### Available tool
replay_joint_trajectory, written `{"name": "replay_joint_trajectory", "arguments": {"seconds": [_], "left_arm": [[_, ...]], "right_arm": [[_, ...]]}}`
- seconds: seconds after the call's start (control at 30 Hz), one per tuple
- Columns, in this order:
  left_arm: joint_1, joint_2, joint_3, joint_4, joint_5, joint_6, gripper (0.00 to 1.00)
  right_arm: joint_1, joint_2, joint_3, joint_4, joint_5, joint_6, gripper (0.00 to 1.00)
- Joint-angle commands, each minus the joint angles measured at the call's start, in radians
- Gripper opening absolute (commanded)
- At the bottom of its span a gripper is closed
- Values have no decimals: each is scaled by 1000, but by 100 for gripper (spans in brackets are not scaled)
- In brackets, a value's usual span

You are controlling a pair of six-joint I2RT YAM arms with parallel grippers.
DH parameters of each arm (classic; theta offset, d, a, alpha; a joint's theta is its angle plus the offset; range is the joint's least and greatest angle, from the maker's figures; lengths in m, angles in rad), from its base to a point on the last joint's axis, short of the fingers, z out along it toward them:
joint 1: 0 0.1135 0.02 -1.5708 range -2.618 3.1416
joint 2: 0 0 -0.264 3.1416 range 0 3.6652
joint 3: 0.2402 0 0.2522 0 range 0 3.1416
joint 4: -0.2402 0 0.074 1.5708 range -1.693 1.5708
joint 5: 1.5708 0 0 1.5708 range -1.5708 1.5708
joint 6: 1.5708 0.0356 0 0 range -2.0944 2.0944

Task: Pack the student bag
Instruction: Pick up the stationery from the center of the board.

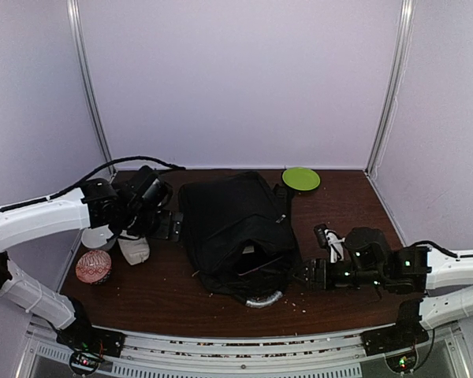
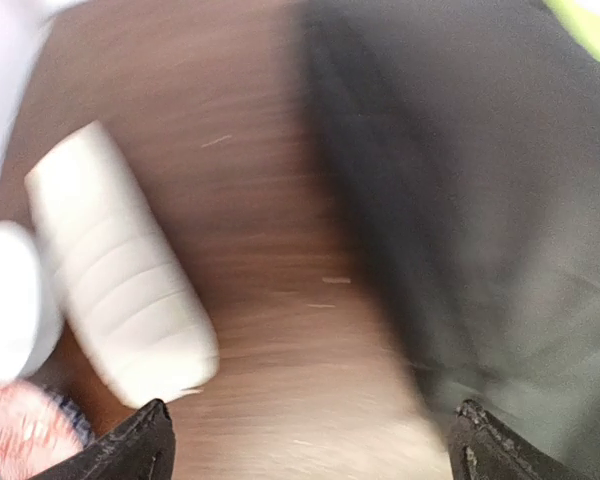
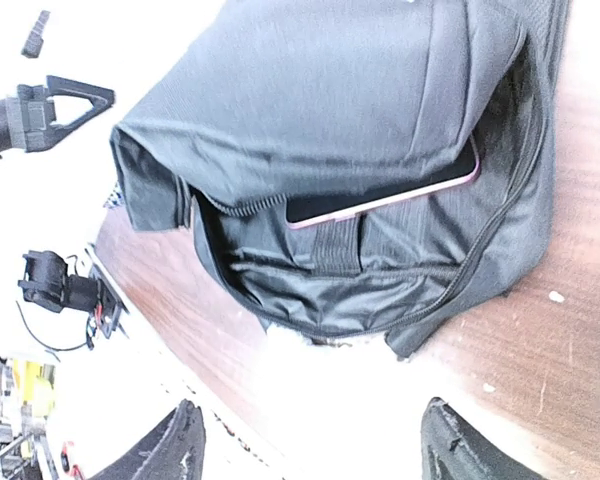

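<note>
One item packed: flat pink-edged slab [image 3: 380, 195] sits inside the open mouth of the student bag [image 1: 232, 224]
Bag place: centre of top view, unzipped, mouth toward lower right
Not packed: white pouch [image 1: 134, 250], white cup [image 1: 98, 236], patterned ball [image 1: 93, 266] at left; green disc [image 1: 300, 179] upper right
Left gripper [image 2: 315, 440]: wide, empty, between pouch and bag; blurred
Right gripper [image 3: 310, 445]: wide, empty, just off the bag mouth
Progress: early by my read; four items out, zip undone
</note>
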Motion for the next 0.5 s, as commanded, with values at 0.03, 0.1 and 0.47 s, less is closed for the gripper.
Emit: {"name": "replay_joint_trajectory", "arguments": {"seconds": [0.03, 0.1, 0.47], "left_arm": [[98, 89, 3, -72, -172, -271, 98], [118, 158, 56, -134, -236, -323, 98], [227, 463, 235, -384, -279, -578, 87]], "right_arm": [[6, -52, -7, 17, 76, -18, 72], [6, -66, -2, 8, 79, -19, 72], [8, -187, 6, -55, 116, -33, 72]]}}
